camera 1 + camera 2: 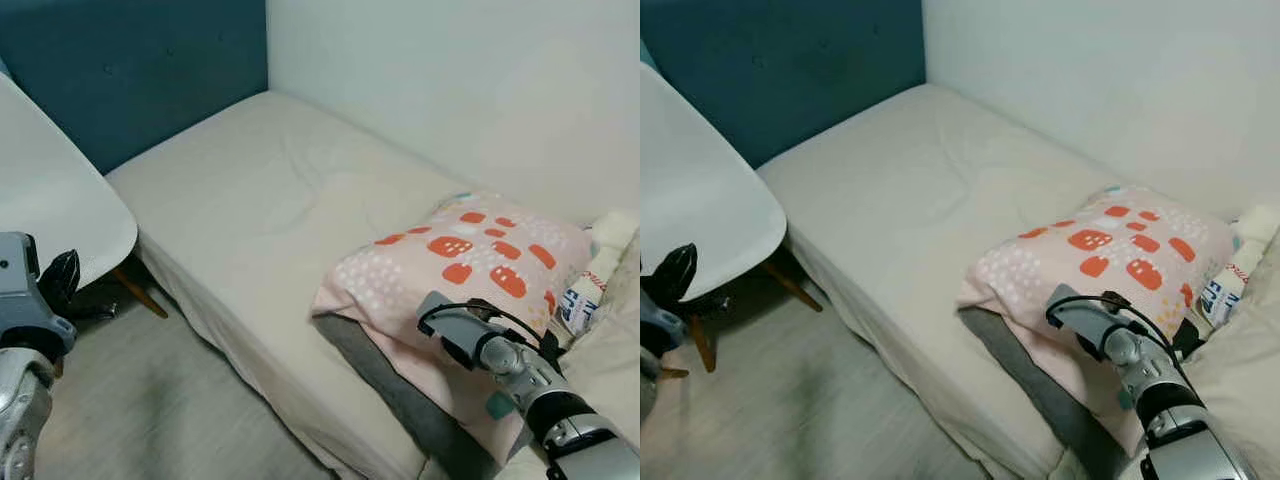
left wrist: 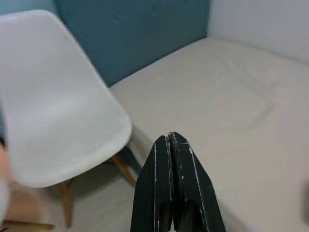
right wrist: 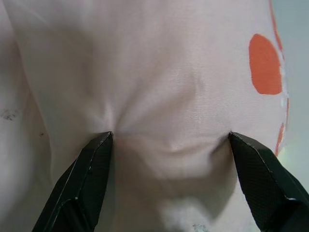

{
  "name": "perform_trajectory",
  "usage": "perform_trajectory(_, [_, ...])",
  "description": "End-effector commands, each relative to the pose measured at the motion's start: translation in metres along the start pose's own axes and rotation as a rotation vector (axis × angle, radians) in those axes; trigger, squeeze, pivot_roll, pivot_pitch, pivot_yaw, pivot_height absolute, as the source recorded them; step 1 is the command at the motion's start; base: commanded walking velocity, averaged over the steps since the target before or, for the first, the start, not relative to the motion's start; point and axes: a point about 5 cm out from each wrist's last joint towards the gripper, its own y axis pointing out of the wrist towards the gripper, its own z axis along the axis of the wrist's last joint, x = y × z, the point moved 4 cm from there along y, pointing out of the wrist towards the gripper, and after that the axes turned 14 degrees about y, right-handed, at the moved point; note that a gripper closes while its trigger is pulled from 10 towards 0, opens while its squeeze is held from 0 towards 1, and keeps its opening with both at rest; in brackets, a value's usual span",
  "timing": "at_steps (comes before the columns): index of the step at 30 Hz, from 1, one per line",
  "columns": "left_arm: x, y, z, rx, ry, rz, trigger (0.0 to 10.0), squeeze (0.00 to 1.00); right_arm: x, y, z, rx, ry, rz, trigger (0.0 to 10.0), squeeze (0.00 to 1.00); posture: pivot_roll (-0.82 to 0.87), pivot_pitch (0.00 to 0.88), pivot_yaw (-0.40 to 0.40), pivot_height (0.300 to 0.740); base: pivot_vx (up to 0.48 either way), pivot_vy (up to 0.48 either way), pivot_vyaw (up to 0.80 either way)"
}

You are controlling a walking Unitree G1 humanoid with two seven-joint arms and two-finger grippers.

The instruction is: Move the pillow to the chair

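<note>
Pillow: the pillow, pink with orange and white patches, lies on the bed against the right tool, which presses into its near side from the front.
Right tool: our right tool has its two fingers spread wide, their tips dug into the pillowcase so the cloth puckers between them. It is not yet clenched on anything.
Step in hand: we judge this to be the start of the grasp, before any lift.
How to do it well: we should push a little deeper so a thick fold of cloth and filling sits between the fingers, then close firmly. A pinch of the case alone may slip or let the pillow sag and swing.
Under the pillow: a grey layer shows beneath its near edge. We want the fingers above that layer so it is not dragged along.
Beyond the tool: a small printed pack lies just beside the pillow's far right end, near the wall. A straight upward lift should leave it alone.
Left tool: our left tool hangs with its fingers pressed together, gripping nothing, and points toward the bed's edge with the chair off to its side.
Chair: the white chair stands on the floor well apart from the right tool, across the bed's open stretch. The carry calls for a turn toward it with the pillow held high.
</note>
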Motion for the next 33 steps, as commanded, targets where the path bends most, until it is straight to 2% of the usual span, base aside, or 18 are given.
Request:
perform_trajectory(1, [-0.006, -0.003, 0.003, -0.006, 0.005, 0.002, 10.0, 0.00, 0.006, -0.003, -0.011, -0.020, -0.040, -0.016, 10.0, 0.00, 0.06, 0.227, -0.021, 0.675, 0.000, 0.000, 0.00])
perform_trajectory(3, [-0.006, -0.004, 0.003, -0.007, 0.006, 0.002, 10.0, 0.00, 0.009, -0.003, -0.010, -0.012, -0.050, -0.023, 10.0, 0.00, 0.06, 0.227, -0.020, 0.675, 0.000, 0.000, 0.00])
perform_trajectory(4, [-0.008, -0.006, 0.005, -0.009, 0.011, 0.002, 10.0, 0.00, 0.019, -0.004, -0.012, -0.019, -0.063, -0.057, 10.0, 0.00, 0.07, 0.233, -0.017, 0.675, 0.000, 0.000, 0.00])
perform_trajectory(7, [-0.009, -0.009, 0.005, -0.011, 0.015, 0.002, 10.0, 0.00, 0.024, -0.005, -0.015, -0.033, -0.072, -0.078, 10.0, 0.00, 0.07, 0.235, -0.016, 0.675, 0.000, 0.000, 0.00])
perform_trajectory(12, [-0.011, -0.012, 0.006, -0.013, 0.022, 0.000, 10.0, 0.00, 0.023, -0.006, -0.021, -0.059, -0.064, -0.085, 10.0, 0.00, 0.08, 0.238, -0.014, 0.675, 0.000, 0.000, 0.00])
perform_trajectory(13, [-0.011, -0.013, 0.008, -0.014, 0.027, -0.001, 10.0, 0.00, 0.020, -0.007, -0.028, -0.085, -0.065, -0.082, 8.9, 0.00, 0.09, 0.240, -0.011, 0.675, 0.000, 0.000, 0.00])
perform_trajectory(17, [-0.012, -0.014, 0.009, -0.015, 0.029, -0.001, 10.0, 0.00, 0.016, -0.008, -0.036, -0.113, -0.069, -0.070, 8.9, 0.00, 0.09, 0.240, -0.011, 0.675, 0.000, 0.000, 0.00])
perform_trajectory(18, [-0.013, -0.015, 0.010, -0.015, 0.033, -0.002, 10.0, 0.00, 0.017, -0.009, -0.040, -0.126, -0.069, -0.075, 0.5, 0.00, 0.10, 0.242, -0.010, 0.675, 0.000, 0.000, 0.00])
perform_trajectory(19, [-0.013, -0.015, 0.010, -0.015, 0.033, -0.002, 10.0, 0.00, 0.017, -0.009, -0.040, -0.126, -0.069, -0.075, 0.5, 0.00, 0.10, 0.242, -0.010, 0.675, 0.000, 0.000, 0.00])
perform_trajectory(20, [-0.013, -0.016, 0.011, -0.014, 0.037, -0.003, 10.0, 0.00, 0.018, -0.010, -0.044, -0.143, -0.068, -0.086, 0.0, 0.00, 0.10, 0.245, -0.008, 0.675, 0.000, 0.000, 0.00])
perform_trajectory(26, [-0.021, -0.019, 0.019, -0.009, 0.058, 0.000, 10.0, 0.00, 0.025, -0.014, -0.050, -0.135, -0.040, -0.121, 0.0, 0.00, 0.14, 0.261, 0.006, 0.675, 0.000, 0.000, 0.00])
perform_trajectory(28, [-0.027, -0.020, 0.027, 0.001, 0.077, -0.003, 10.0, 0.00, 0.033, -0.014, -0.046, -0.117, -0.050, -0.147, 0.0, 0.00, 0.16, 0.276, 0.028, 0.675, 0.000, 0.000, 0.00])
perform_trajectory(33, [-0.031, -0.021, 0.031, 0.003, 0.100, -0.010, 10.0, 0.00, 0.037, -0.015, -0.046, -0.113, -0.048, -0.155, 0.0, 0.00, 0.17, 0.282, 0.037, 0.675, 0.000, 0.000, 0.00])
